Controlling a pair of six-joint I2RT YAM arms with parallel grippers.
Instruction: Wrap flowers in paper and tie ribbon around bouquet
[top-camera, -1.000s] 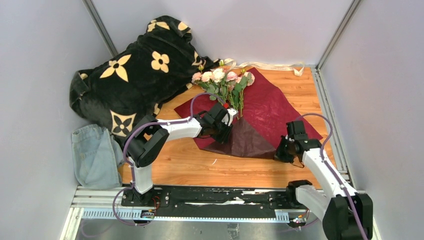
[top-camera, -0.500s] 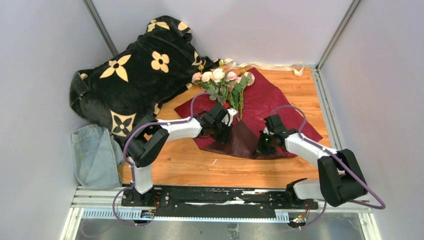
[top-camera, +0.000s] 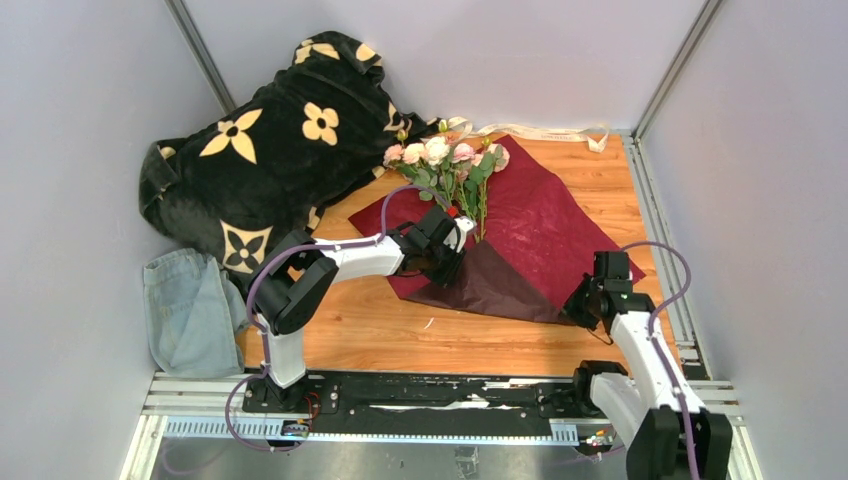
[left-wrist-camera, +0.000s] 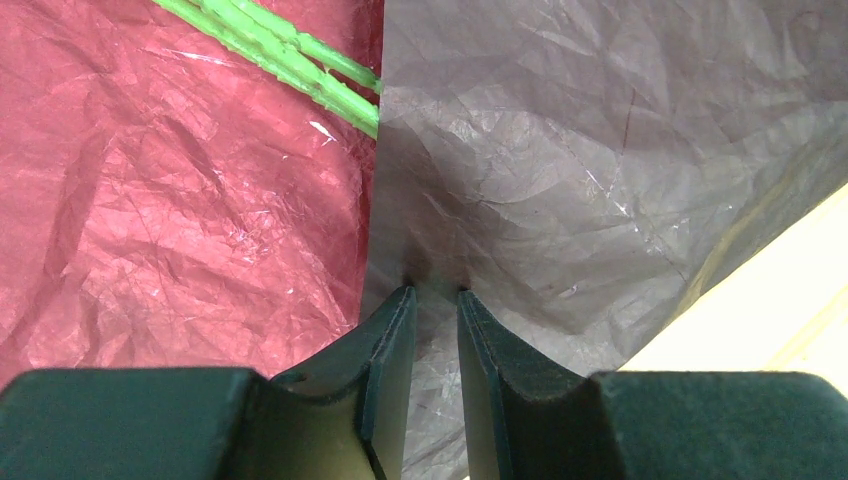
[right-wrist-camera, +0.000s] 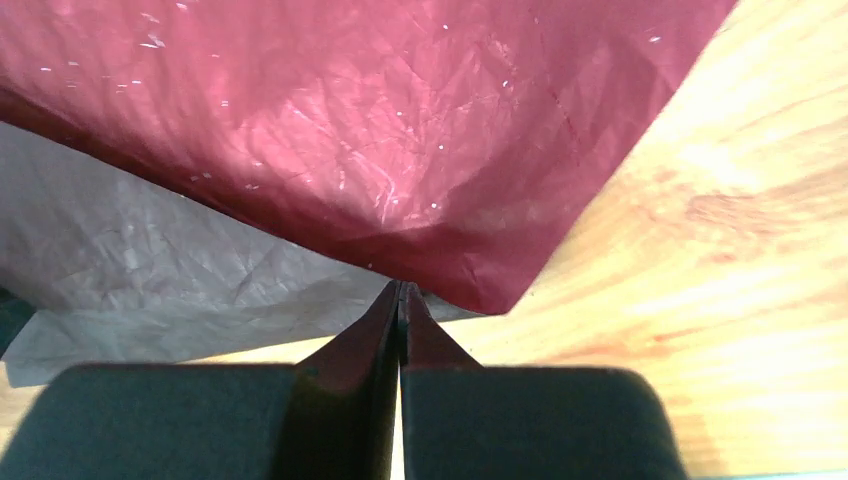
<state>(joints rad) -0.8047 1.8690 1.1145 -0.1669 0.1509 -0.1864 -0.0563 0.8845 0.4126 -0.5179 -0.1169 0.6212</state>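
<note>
Top external: the paper (top-camera: 560, 220), dark maroon and crinkly, lies spread on the wooden table (top-camera: 400, 335), its near corner folded over so a duller brown flap (top-camera: 490, 280) faces up. The flowers (top-camera: 440, 160) lie on the paper's far left part, heads at its far edge, stems running down toward the flap. The ribbon (top-camera: 545, 132) lies just beyond the paper's far edge, against the back wall. A black flower-print blanket (top-camera: 270, 150) is heaped left of the paper, with a blue denim cloth (top-camera: 190, 310) nearer and further left. The left gripper (top-camera: 445, 250) sits on the paper at the flap's far left end, by the stem ends. The right gripper (top-camera: 578, 308) is at the paper's near right edge, over bare wood. Left wrist: left gripper (left-wrist-camera: 432, 292) fingers a little apart, a narrow gap with paper showing through, tips down on the flap right beside its free edge; green stems (left-wrist-camera: 290, 60) run under the flap's edge, and red paper (left-wrist-camera: 180, 200) is left of that edge. Right wrist: right gripper (right-wrist-camera: 400, 288) fingers pressed together, tips just at the paper's (right-wrist-camera: 380, 120) near corner, not clamping it as far as shows.
</note>
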